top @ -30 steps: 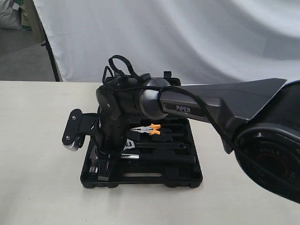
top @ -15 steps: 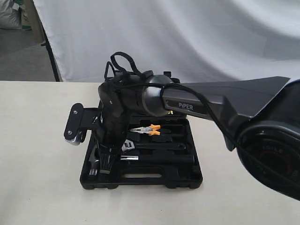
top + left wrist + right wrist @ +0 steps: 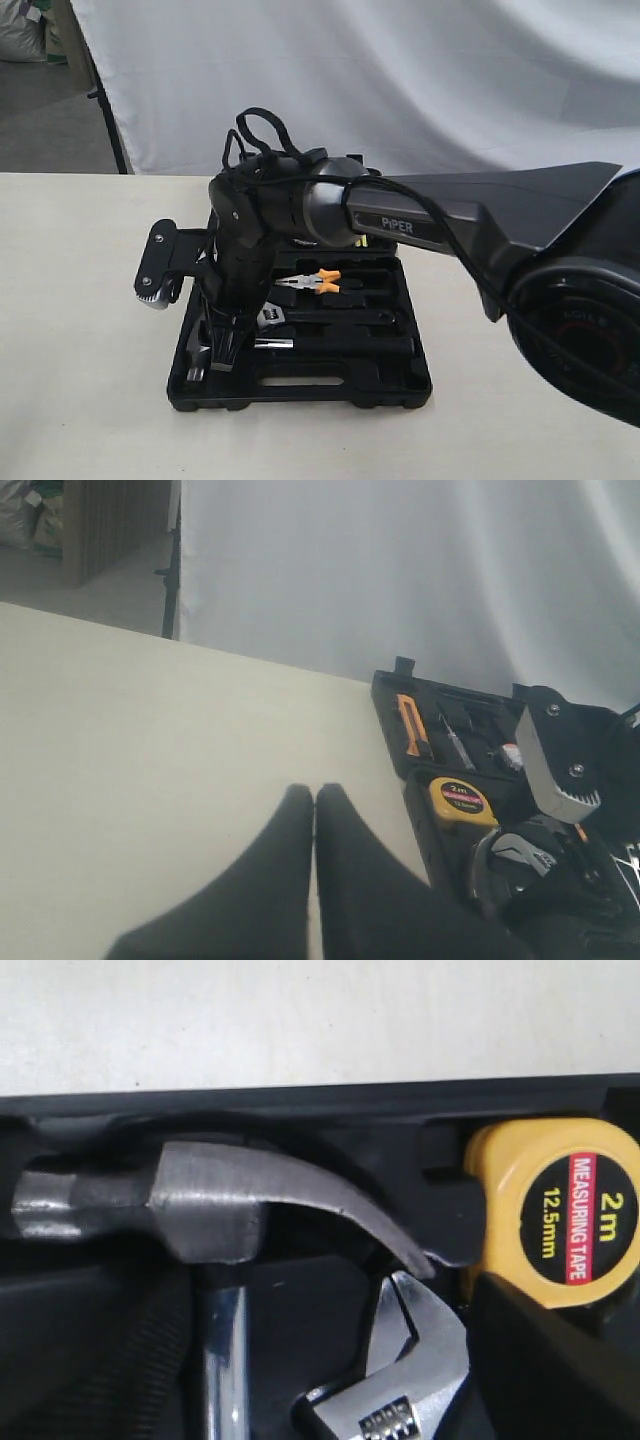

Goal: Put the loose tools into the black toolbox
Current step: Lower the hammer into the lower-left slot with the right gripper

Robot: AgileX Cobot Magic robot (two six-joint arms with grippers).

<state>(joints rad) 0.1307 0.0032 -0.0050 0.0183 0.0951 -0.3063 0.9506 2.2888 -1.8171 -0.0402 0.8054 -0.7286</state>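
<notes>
The black toolbox (image 3: 300,392) lies open on the table. The claw hammer (image 3: 210,1200) rests in its recess at the box's left end, its head (image 3: 197,352) by the rim. Beside it lies the silver adjustable wrench (image 3: 425,1365), which the exterior view also shows (image 3: 272,318). My right gripper (image 3: 213,358) points down over the hammer's neck. It is open (image 3: 320,1390), with one finger on each side of the hammer shaft and wrench head, holding nothing. My left gripper (image 3: 315,805) hovers shut over bare table left of the box and holds nothing.
A yellow tape measure (image 3: 560,1210) sits in the box next to the wrench head. Orange-handled pliers (image 3: 318,281) lie in the box's middle. The right arm (image 3: 450,220) spans the box from the right. A white backdrop (image 3: 400,70) hangs behind the table.
The right gripper's jaws have spread apart over the hammer, which now lies free in its recess. The wrist has risen slightly.
</notes>
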